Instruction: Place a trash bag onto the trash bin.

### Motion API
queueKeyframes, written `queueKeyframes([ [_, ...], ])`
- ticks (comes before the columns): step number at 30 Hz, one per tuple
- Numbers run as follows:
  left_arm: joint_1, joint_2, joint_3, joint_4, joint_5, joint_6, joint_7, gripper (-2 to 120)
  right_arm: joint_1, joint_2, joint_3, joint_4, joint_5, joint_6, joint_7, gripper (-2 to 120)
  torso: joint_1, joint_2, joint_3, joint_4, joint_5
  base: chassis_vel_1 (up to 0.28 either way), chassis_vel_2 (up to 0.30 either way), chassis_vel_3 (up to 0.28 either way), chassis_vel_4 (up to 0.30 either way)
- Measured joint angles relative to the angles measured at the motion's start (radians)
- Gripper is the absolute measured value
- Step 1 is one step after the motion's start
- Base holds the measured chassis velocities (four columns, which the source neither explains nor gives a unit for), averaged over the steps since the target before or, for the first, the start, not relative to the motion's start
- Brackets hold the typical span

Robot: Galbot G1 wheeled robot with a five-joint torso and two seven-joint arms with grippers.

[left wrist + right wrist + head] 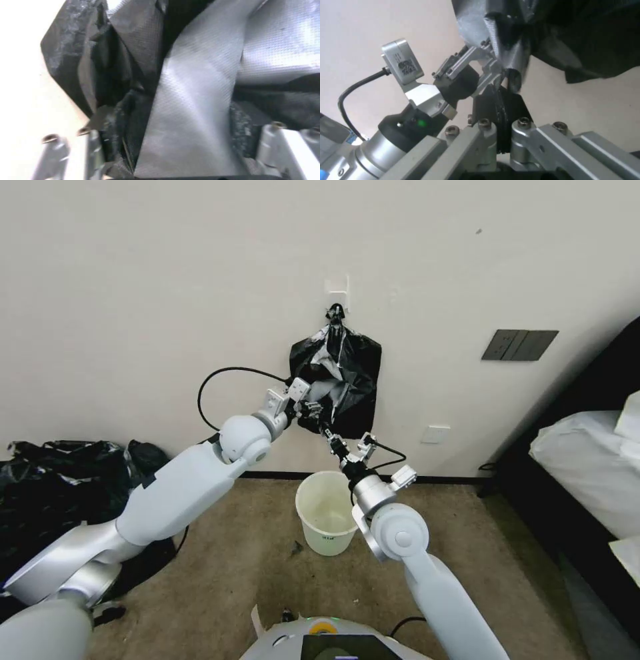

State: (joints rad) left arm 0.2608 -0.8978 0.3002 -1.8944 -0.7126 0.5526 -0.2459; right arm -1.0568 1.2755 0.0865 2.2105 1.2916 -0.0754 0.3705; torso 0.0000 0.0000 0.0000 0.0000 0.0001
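- Black glossy plastic hangs from a white hook (339, 287) on the wall: this pack (337, 373) holds the trash bag (319, 395), of which a shiny grey fold has come loose at its lower left side.
- Straight below it, on the carpet by the wall, stands the white trash bin (326, 513), its mouth open and unlined.
- Left gripper (312, 410) is at the lower left edge of the hanging plastic, its fingers apart, and a grey-lit fold runs between them.
- Right gripper (329, 435) reaches up from below, just under the left one, with its fingers drawn together on a thin black strip.
- Whether that strip is the bag itself I cannot tell.
- Key relation, as I judge it: the bag hangs long-axis vertical, above both grippers, with the bin beneath; the left arm is nearer.
- Left wrist view shows the grey fold (193, 105) between open fingers (281, 147); the right wrist view shows the other arm's gripper (483, 67) against the plastic, and its own fingers (523, 140) pinched together.
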Motion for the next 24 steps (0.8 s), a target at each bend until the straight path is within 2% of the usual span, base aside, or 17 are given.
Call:
queueKeyframes([
  [1,0.004,0.002,-0.001,-0.006,-0.003,-0.001,-0.003,59,-0.005,0.000,0.003,0.000,-0.003,-0.001,-0.001,0,0.000,0.000,0.000,0.0000,-0.0001,0.000,0.000,0.000,0.000],
  [3,0.007,0.004,-0.003,-0.010,-0.005,-0.002,-0.006,57,-0.007,0.000,0.005,0.000,-0.005,-0.002,-0.002,0,0.000,0.000,0.000,-0.0001,-0.0002,0.000,0.000,0.000,0.000],
  [5,0.018,0.014,-0.017,-0.025,-0.016,-0.004,-0.016,46,-0.014,0.000,0.010,0.000,-0.016,-0.007,-0.006,0,0.000,0.000,0.000,0.0000,-0.0001,0.000,0.000,0.000,0.000],
  [6,0.018,0.014,-0.017,-0.025,-0.016,-0.004,-0.016,46,-0.014,0.000,0.010,0.000,-0.016,-0.007,-0.006,0,0.000,0.000,0.000,0.0000,-0.0001,0.000,0.000,0.000,0.000],
  [9,0.039,0.031,-0.049,-0.048,-0.027,-0.009,-0.028,30,-0.022,0.001,0.012,-0.007,-0.036,-0.009,-0.019,0,0.000,0.000,0.000,0.0001,-0.0001,0.000,0.000,0.000,0.000],
  [11,0.044,0.034,-0.058,-0.052,-0.031,-0.013,-0.035,27,-0.023,0.002,0.013,-0.009,-0.043,-0.009,-0.023,0,0.000,0.000,0.000,0.0000,-0.0001,0.000,0.000,0.000,0.000],
  [13,0.067,0.048,-0.089,-0.068,-0.046,-0.037,-0.059,17,-0.030,0.005,0.015,-0.012,-0.064,-0.009,-0.036,0,0.000,0.000,0.000,0.0000,-0.0001,0.000,0.000,0.000,0.000],
  [16,0.086,0.058,-0.119,-0.084,-0.062,-0.057,-0.074,10,-0.036,0.005,0.015,-0.014,-0.083,-0.009,-0.049,0,0.000,0.000,0.000,0.0001,-0.0003,0.000,0.000,0.000,0.000],
  [18,0.114,0.068,-0.159,-0.110,-0.101,-0.080,-0.097,0,-0.047,0.004,0.016,-0.015,-0.115,-0.011,-0.072,0,0.000,0.000,0.000,0.0002,-0.0002,0.000,0.000,0.000,0.000],
  [21,0.140,0.075,-0.187,-0.131,-0.139,-0.109,-0.117,0,-0.065,0.003,0.015,-0.012,-0.167,-0.024,-0.098,0,0.000,0.000,0.000,0.0001,-0.0002,0.000,0.000,0.000,0.000],
  [23,0.152,0.072,-0.195,-0.134,-0.166,-0.131,-0.140,0,-0.085,0.000,0.005,-0.008,-0.252,-0.028,-0.125,8,0.000,0.000,0.000,0.0001,-0.0002,0.000,0.000,0.000,0.000],
  [24,0.152,0.072,-0.195,-0.134,-0.166,-0.131,-0.140,0,-0.085,0.000,0.005,-0.008,-0.252,-0.028,-0.125,8,0.000,0.000,0.000,0.0001,-0.0002,0.000,0.000,0.000,0.000],
])
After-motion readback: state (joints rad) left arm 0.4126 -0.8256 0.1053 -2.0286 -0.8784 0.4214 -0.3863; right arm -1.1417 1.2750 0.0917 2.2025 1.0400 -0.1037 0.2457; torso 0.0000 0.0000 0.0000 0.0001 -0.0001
